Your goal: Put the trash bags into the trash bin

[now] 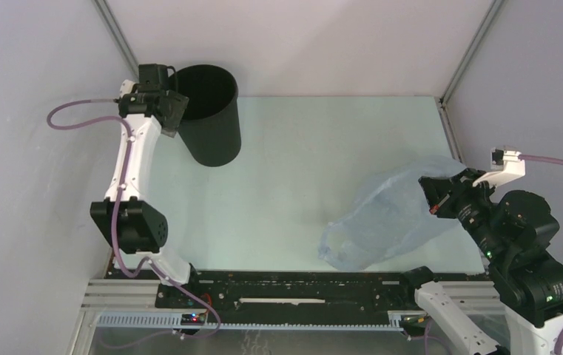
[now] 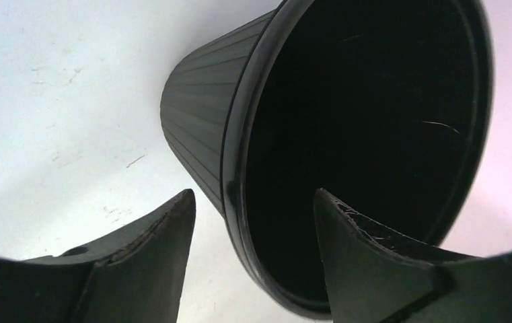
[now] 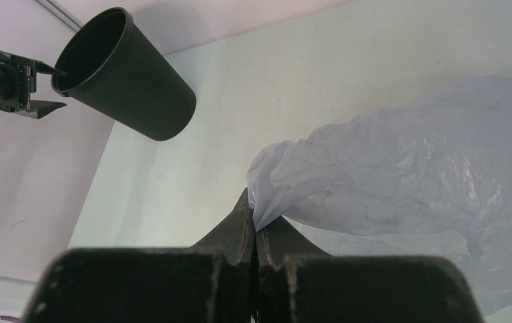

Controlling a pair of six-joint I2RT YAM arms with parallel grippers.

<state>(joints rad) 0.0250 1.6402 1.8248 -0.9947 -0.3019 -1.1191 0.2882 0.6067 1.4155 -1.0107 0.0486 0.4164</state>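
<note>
The black trash bin [image 1: 211, 115] stands at the far left of the table, leaning a little. My left gripper [image 1: 174, 103] is open with its two fingers astride the bin's near rim [image 2: 236, 202], one finger outside the wall and one inside the mouth. The pale blue trash bag [image 1: 393, 214] lies crumpled at the near right of the table. My right gripper [image 1: 430, 194] is shut on a pinched edge of the bag [image 3: 266, 208], and the rest of the film spreads out to the left. The bin also shows far off in the right wrist view [image 3: 128, 84].
Grey enclosure walls stand on the left, back and right. A black rail [image 1: 293, 292] with cables runs along the near edge between the arm bases. The pale tabletop [image 1: 308, 163] lies between the bin and the bag.
</note>
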